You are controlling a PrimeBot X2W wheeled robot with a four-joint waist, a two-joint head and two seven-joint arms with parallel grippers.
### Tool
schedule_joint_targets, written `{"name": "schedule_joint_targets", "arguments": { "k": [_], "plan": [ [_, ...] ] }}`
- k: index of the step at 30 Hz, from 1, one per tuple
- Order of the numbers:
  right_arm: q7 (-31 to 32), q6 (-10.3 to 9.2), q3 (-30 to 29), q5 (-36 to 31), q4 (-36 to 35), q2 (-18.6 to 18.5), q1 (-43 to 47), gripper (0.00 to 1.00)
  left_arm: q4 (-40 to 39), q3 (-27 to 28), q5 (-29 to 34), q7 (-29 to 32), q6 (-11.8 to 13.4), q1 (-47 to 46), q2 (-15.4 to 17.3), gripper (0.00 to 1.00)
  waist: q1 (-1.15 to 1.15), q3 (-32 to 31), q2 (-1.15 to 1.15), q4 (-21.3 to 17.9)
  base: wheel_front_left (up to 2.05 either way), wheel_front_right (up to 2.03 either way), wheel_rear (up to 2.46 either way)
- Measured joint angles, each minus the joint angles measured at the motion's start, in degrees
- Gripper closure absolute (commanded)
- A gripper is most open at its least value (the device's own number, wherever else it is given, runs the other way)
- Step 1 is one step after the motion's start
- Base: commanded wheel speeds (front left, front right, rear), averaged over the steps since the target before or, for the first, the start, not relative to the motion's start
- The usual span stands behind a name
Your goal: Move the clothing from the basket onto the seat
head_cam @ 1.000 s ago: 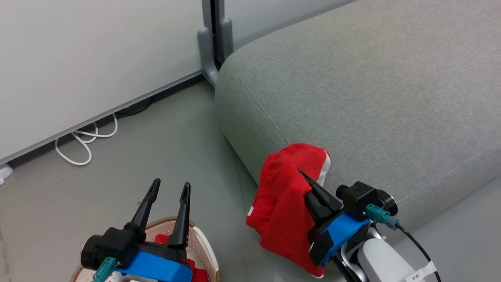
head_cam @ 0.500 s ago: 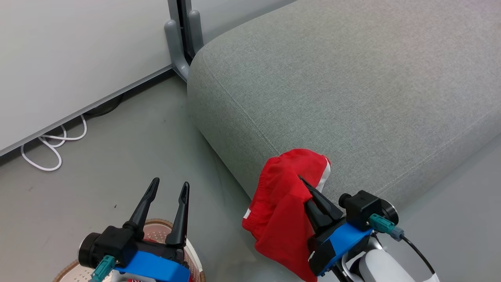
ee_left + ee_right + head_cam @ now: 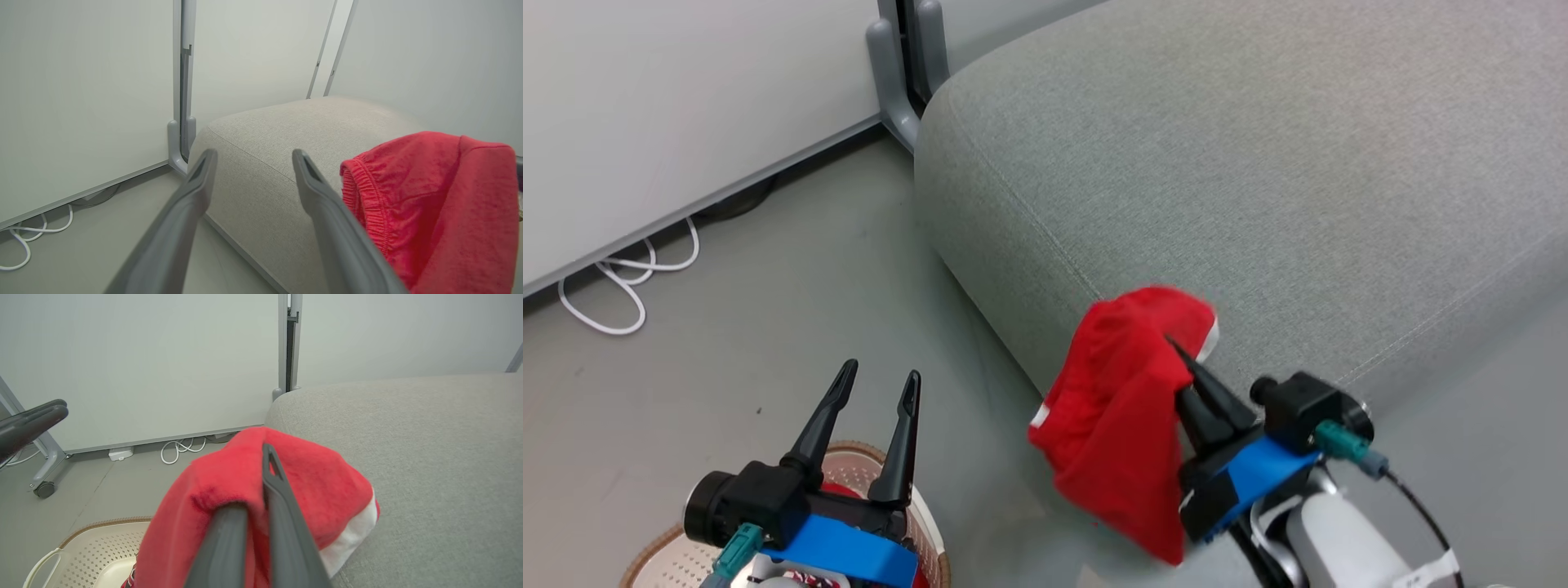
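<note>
Grey floor [image 3: 768, 327], white wall panels [image 3: 645, 98] far left; right gripper [image 3: 1176, 347] pinches red clothing [image 3: 1119, 408] at the sofa [image 3: 1258, 163] edge; left gripper [image 3: 880, 371] gapes.

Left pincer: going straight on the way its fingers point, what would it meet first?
Probably the sofa: in the left wrist view its rounded end sits between the fingers of the open left pincer, nothing nearer in that line. The red garment hangs off to the side. Depth is unclear.

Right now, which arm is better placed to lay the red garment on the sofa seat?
Right. Its end effector is shut on the red garment, which hangs beside the edge of the seat. The left end effector is open and empty, by the basket, farther from the seat.
</note>
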Motion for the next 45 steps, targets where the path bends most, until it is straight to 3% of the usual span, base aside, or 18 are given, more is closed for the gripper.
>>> {"name": "schedule_joint_targets", "arguments": {
  "k": [4, 13, 19, 22, 29, 32, 38, 43, 44, 45],
  "plan": [
    [0.01, 0.00, -2.58, -0.81, -0.16, 0.02, -3.82, 1.00, -0.78, -0.58, 0.11, 0.00, 0.00, -0.65, 1.18, 0.00, 0.00, 1.71, 0.00, 0.63, 0.00, 0.00, 0.00],
    [-1.48, 0.00, -14.16, 2.07, 3.50, -0.18, -17.33, 1.00, -4.37, -2.82, 1.34, -0.01, 0.00, -4.24, 6.12, 0.00, 0.00, 8.98, 0.00, 2.63, 0.00, 0.00, 0.00],
    [-2.35, 0.00, -21.93, 7.86, 8.53, -2.10, -27.63, 1.00, -6.98, -3.58, 1.59, -0.04, 0.00, -6.95, 9.68, 0.00, 0.01, 15.83, 0.00, 4.46, 0.00, 0.00, 0.00],
    [-2.03, 0.00, -24.47, 8.24, 10.92, -5.08, -32.95, 1.00, -8.78, -3.58, 1.75, -0.04, 0.00, -8.45, 10.82, 0.00, 0.01, 19.53, 0.00, 5.45, 0.00, 0.00, 0.00],
    [-2.09, 0.01, -32.47, 3.02, 16.38, -11.34, -43.29, 1.00, -12.90, -4.53, 2.57, 1.00, 0.01, -11.76, 11.83, 0.00, 0.01, 27.21, -0.01, 8.02, 0.00, 0.00, 0.00],
    [-2.37, 0.00, -38.54, 0.81, 20.16, -13.62, -47.38, 1.00, -15.17, -4.54, 3.18, 1.78, 0.05, -13.63, 12.29, 0.00, 0.01, 30.68, 0.00, 9.51, 0.00, 0.00, 0.00],
    [-2.88, 0.00, -43.81, 1.04, 25.90, -13.84, -49.35, 1.00, -16.44, -4.65, 3.24, 1.86, 0.35, -14.82, 12.30, 0.00, 0.01, 33.71, 0.00, 11.88, 0.00, 0.00, 0.00],
    [-3.16, 0.00, -44.21, 0.15, 29.91, -13.91, -49.36, 1.00, -16.34, -4.87, 3.24, 1.79, 0.51, -15.07, 12.29, 0.00, 0.01, 34.62, 0.00, 12.75, 0.00, 0.00, 0.00],
    [-3.45, 0.01, -44.11, 0.01, 30.52, -13.85, -49.37, 0.77, -16.26, -4.88, 3.23, 1.72, 0.56, -15.10, 12.30, 0.00, 0.01, 34.64, 0.00, 12.74, 0.00, 0.00, 0.00],
    [-3.54, 0.00, -43.93, -0.34, 31.18, -13.86, -49.39, 0.28, -16.18, -4.89, 3.23, 1.72, 0.57, -15.13, 12.29, 0.00, 0.01, 34.62, 0.00, 12.72, 0.00, 0.00, 0.00]
  ]
}}
